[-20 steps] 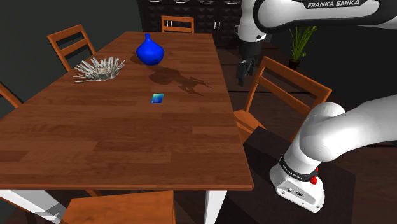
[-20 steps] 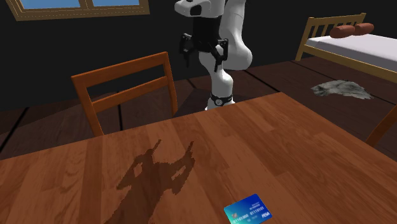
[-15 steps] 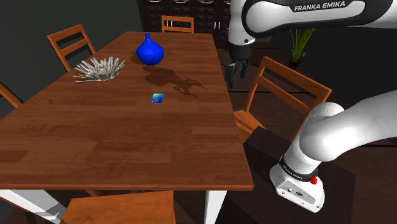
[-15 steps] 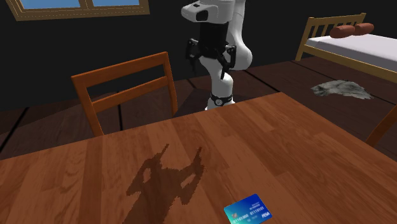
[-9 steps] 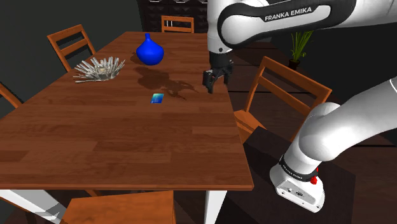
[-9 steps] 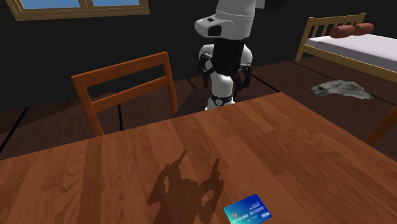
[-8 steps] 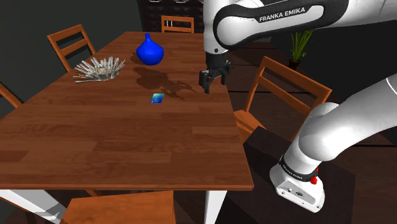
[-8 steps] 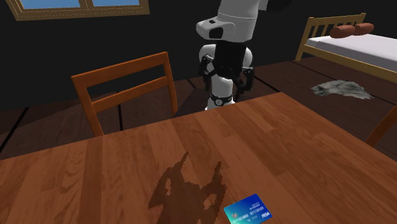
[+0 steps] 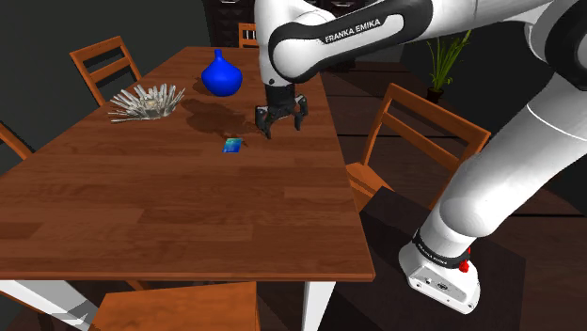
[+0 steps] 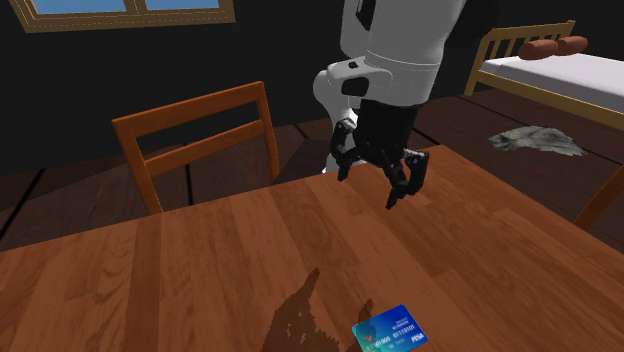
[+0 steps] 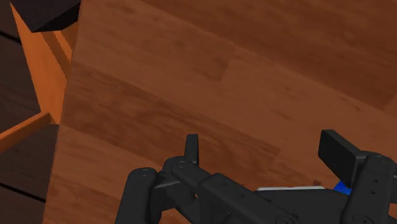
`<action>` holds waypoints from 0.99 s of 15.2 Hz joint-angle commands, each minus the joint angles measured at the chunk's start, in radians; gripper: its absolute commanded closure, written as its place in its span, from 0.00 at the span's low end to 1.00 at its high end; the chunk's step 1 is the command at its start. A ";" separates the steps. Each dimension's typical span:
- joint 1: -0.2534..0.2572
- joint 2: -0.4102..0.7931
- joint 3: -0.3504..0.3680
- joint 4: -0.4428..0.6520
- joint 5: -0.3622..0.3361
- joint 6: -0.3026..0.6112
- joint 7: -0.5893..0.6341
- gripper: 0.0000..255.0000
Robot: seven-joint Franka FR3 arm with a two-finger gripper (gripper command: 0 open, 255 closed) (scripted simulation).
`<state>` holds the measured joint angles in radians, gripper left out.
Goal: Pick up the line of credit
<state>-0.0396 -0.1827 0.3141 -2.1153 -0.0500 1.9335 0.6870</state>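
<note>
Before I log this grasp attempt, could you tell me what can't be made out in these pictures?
Card: in the shoulder view, its print is too small to read.
Card, wrist view: mostly hidden behind the tool; just a blue corner shows.
Far chair: in the shoulder view, partly hidden by the arm.

Card (image 11: 343,186) mostly behind end effector (image 11: 262,153)

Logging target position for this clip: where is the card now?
In the shoulder view the blue card lies flat on the table, just left of the open gripper hovering above, with the blue vase farther back.
</note>
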 commanded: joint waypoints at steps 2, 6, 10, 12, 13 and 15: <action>-0.005 0.125 0.029 0.101 -0.046 0.026 0.139 0.00; 0.007 0.289 0.040 0.262 -0.118 0.024 0.302 0.00; 0.038 0.455 0.026 0.452 -0.186 -0.003 0.444 0.00; 0.058 0.540 0.012 0.560 -0.214 -0.025 0.505 0.00; 0.069 0.583 0.004 0.618 -0.227 -0.039 0.532 0.00; 0.088 0.652 -0.011 0.715 -0.243 -0.064 0.571 0.00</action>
<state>0.0390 0.4282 0.3110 -1.4622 -0.2830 1.8886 1.2390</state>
